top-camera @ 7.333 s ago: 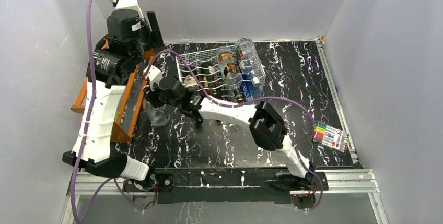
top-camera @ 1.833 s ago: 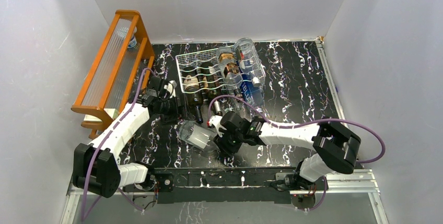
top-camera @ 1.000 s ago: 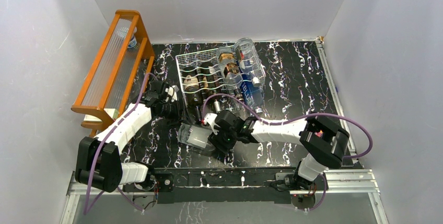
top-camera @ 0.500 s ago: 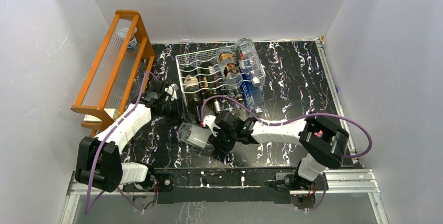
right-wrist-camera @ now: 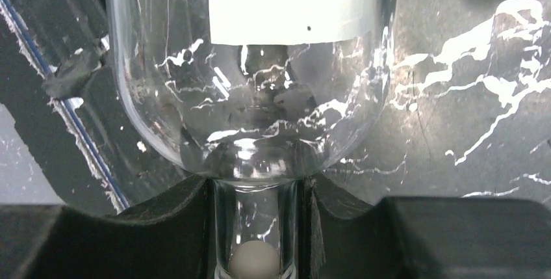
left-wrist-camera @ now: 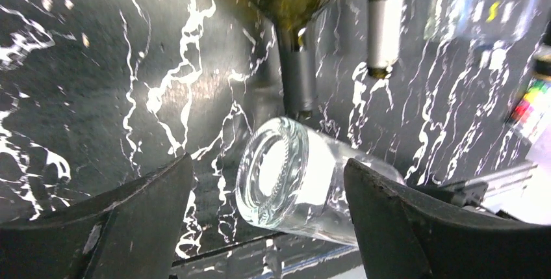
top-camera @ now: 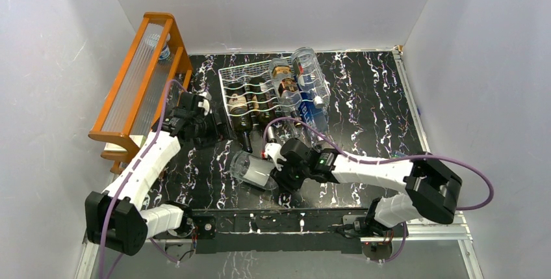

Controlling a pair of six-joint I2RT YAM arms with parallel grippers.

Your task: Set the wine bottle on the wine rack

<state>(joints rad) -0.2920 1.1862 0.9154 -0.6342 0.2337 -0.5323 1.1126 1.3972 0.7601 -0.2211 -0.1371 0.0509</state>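
Note:
A clear glass wine bottle point(top-camera: 252, 170) with a white label lies on its side near the table's front. My right gripper point(top-camera: 281, 170) is shut on its neck. In the right wrist view the neck point(right-wrist-camera: 255, 227) is pinched between the black fingers, with the bottle's body point(right-wrist-camera: 260, 84) stretching away. My left gripper point(top-camera: 212, 131) stands open, left of the rack's front end and apart from the bottle. Its wrist view shows the bottle's base point(left-wrist-camera: 276, 175) beyond the spread fingers point(left-wrist-camera: 136, 214). The wire wine rack point(top-camera: 242, 71) lies at the back centre, holding several bottles.
An orange wooden shelf point(top-camera: 140, 74) with ribbed clear panels stands along the left wall. Dark bottle necks point(left-wrist-camera: 299, 84) stick out of the rack's front towards the clear bottle. Coloured markers point(left-wrist-camera: 527, 106) lie on the right side of the table.
My left gripper has opened and drawn back to the upper left, away from the bottle. The right gripper has tightened on the neck and carried the bottle a little to the right.

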